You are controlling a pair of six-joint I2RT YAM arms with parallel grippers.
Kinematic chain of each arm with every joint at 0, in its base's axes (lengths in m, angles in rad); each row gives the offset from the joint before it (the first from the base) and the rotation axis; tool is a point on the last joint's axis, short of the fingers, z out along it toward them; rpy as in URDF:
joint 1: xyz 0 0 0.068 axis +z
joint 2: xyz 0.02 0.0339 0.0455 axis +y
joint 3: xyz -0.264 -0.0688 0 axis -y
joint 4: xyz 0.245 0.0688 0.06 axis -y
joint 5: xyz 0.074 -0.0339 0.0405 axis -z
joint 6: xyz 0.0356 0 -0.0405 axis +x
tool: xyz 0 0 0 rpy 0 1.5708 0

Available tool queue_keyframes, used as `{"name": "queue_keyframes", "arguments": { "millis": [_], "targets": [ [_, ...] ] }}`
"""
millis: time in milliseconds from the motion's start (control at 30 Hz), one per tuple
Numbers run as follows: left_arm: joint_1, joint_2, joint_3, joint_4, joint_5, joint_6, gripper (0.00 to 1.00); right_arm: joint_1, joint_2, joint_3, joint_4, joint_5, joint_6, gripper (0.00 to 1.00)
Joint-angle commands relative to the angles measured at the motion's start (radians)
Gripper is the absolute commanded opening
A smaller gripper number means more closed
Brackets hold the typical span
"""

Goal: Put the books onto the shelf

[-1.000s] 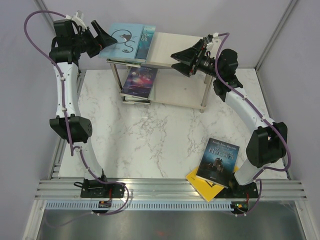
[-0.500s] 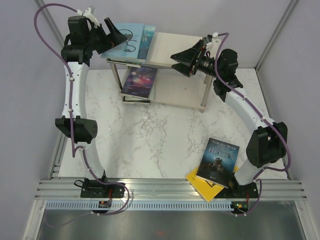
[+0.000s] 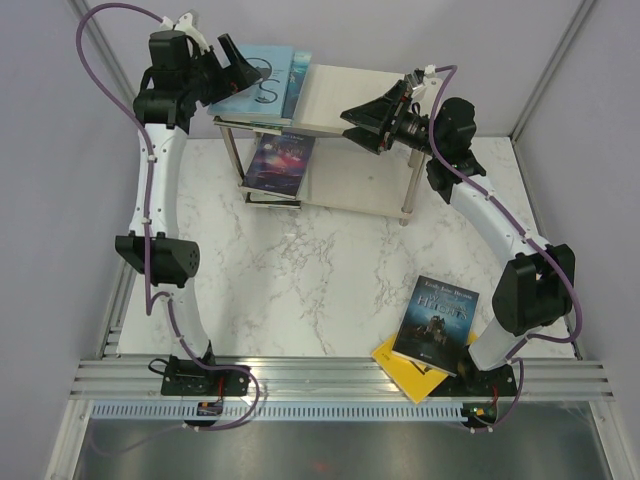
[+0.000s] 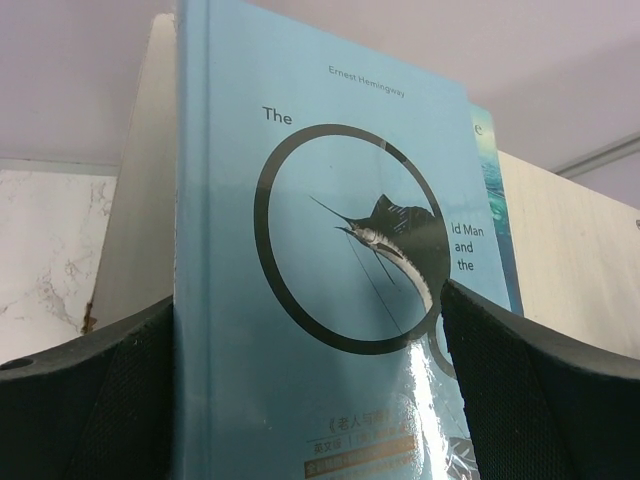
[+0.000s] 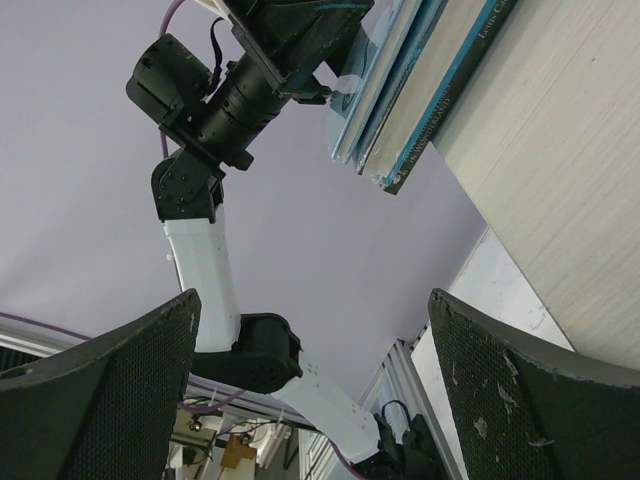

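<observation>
On the top board, left end: pale blue book (image 3: pixel 262 85) lies flat on the shelf (image 3: pixel 360 95). A teal book (image 3: pixel 293 85) shows at its right edge.
Left jaws: spread wide, one finger outside the blue book's spine, the other over its cover. I can't tell if the pads touch it.
Blue book axis: by my wrist view, it runs straight away from the left jaws, with the foot of the cover nearest them.
Lower tier: galaxy book (image 3: pixel 282 162), flat.
Right jaws: wide open and empty, over the board's right end, pointing left.
Counter (image 3: pixel 300 270), front right: dark blue-grey book (image 3: pixel 437 322) on a yellow book (image 3: pixel 400 368). I judge the right arm nearer.
</observation>
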Motion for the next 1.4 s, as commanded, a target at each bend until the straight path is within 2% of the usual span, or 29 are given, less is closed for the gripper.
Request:
{"name": "queue_keyframes", "arguments": {
  "millis": [0,333,367,567,767,867,933,967,1033,1067,1100,1167,1233,1367],
  "targets": [
    [-0.030,0.013,0.049,0.060,-0.019,0.049,1.00,-0.007,0.030,-0.030,-0.100,0.004,-0.026,0.98],
    [-0.044,-0.007,0.046,0.072,-0.080,0.078,1.00,-0.005,0.027,-0.049,-0.099,0.002,-0.027,0.98],
    [-0.042,-0.013,0.041,0.069,-0.122,0.097,1.00,-0.007,0.027,-0.049,-0.099,0.001,-0.029,0.98],
    [-0.010,-0.141,-0.020,0.066,-0.388,0.146,1.00,-0.007,0.009,-0.063,-0.111,0.005,-0.041,0.98],
    [0.029,-0.283,-0.113,0.069,-0.451,0.160,1.00,-0.007,-0.004,-0.072,-0.114,0.008,-0.049,0.98],
    [0.029,-0.389,-0.187,0.070,-0.419,0.137,1.00,-0.005,-0.019,-0.063,-0.140,0.017,-0.068,0.98],
    [0.027,-0.461,-0.316,0.072,-0.378,0.103,1.00,-0.007,-0.048,-0.058,-0.219,0.037,-0.133,0.98],
    [0.022,-0.534,-0.423,0.072,-0.329,0.071,1.00,-0.008,-0.063,-0.035,-0.369,0.089,-0.251,0.98],
    [-0.006,-0.619,-0.538,0.072,-0.264,0.028,1.00,-0.008,-0.114,0.003,-0.596,0.210,-0.393,0.98],
    [-0.026,-0.697,-0.646,0.070,-0.255,0.022,1.00,-0.008,-0.131,0.031,-0.796,0.281,-0.450,0.98],
    [-0.059,-0.736,-0.699,0.069,-0.253,0.020,1.00,-0.011,-0.166,0.033,-0.877,0.438,-0.531,0.98],
    [-0.181,-0.806,-0.834,0.069,-0.279,0.029,1.00,-0.030,-0.203,0.005,-1.036,0.555,-0.576,0.98],
    [-0.288,-0.894,-0.914,0.069,-0.275,0.002,1.00,-0.081,-0.264,-0.041,-1.095,0.637,-0.613,0.98],
    [-0.402,-0.960,-1.098,0.073,-0.105,-0.037,1.00,-0.191,-0.370,-0.162,-1.252,0.750,-0.639,0.98]
  ]
}}
